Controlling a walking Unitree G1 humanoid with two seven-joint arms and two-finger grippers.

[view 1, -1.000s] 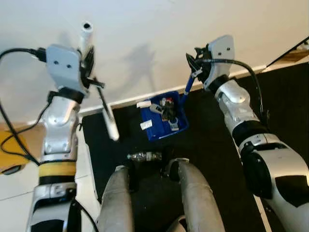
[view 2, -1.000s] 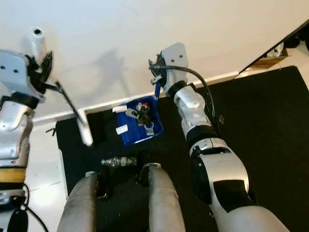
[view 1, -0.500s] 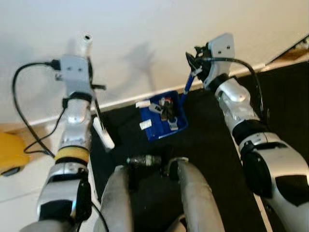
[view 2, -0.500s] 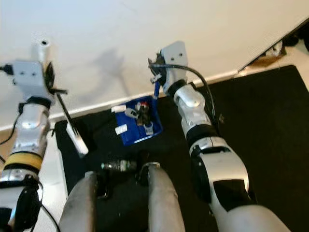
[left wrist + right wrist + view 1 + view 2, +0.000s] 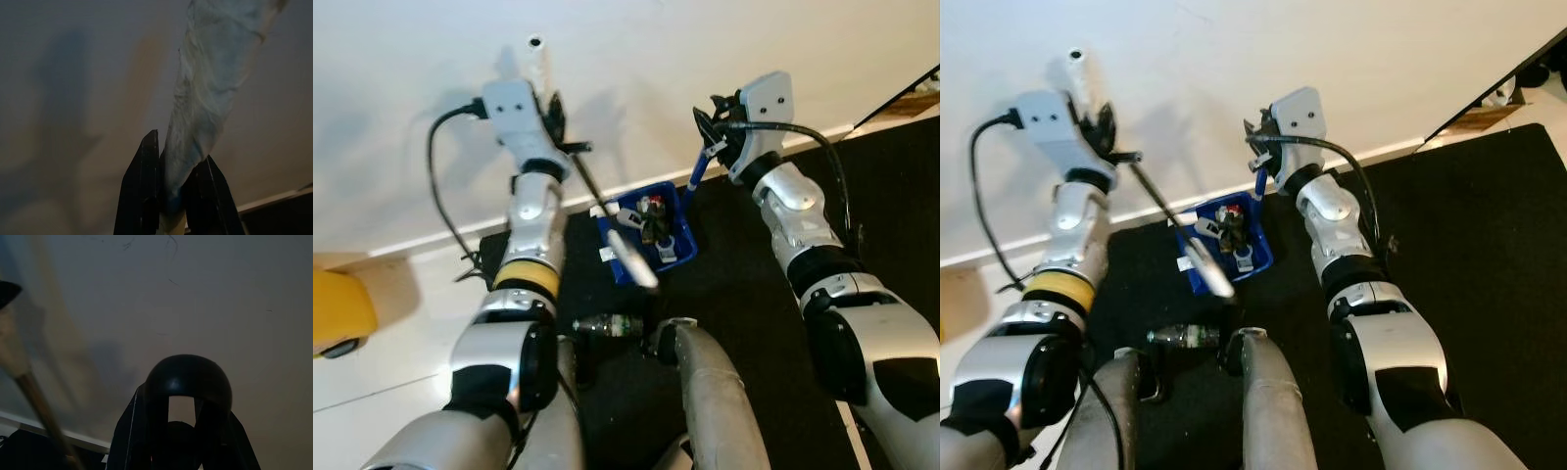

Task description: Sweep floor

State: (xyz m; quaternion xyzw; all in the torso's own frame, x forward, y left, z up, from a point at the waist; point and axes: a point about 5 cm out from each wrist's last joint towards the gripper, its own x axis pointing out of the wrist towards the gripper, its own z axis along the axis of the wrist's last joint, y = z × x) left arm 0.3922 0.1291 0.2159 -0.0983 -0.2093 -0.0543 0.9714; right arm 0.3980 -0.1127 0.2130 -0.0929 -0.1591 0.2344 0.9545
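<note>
Left gripper [image 5: 555, 116] raised before the white wall [image 5: 626, 59], fingers [image 5: 146, 186] clamped on a pale wrapped broom [image 5: 592, 191] handle. The shaft slants down to a white head, blurred, hanging over the near left corner of the dustpan [image 5: 651, 235].

Right gripper [image 5: 708, 132] also high, closed on the blue dustpan handle [image 5: 693, 176]. Blue dustpan sits on the black mat [image 5: 744, 294] by the baseboard, holding small scraps of debris [image 5: 651, 220].

A clear bottle [image 5: 609, 324] lies on the mat just in front of the robot's legs [image 5: 705, 401], below the broom head and apart from the dustpan.

Yellow object [image 5: 337, 313] at far left on the pale floor.
</note>
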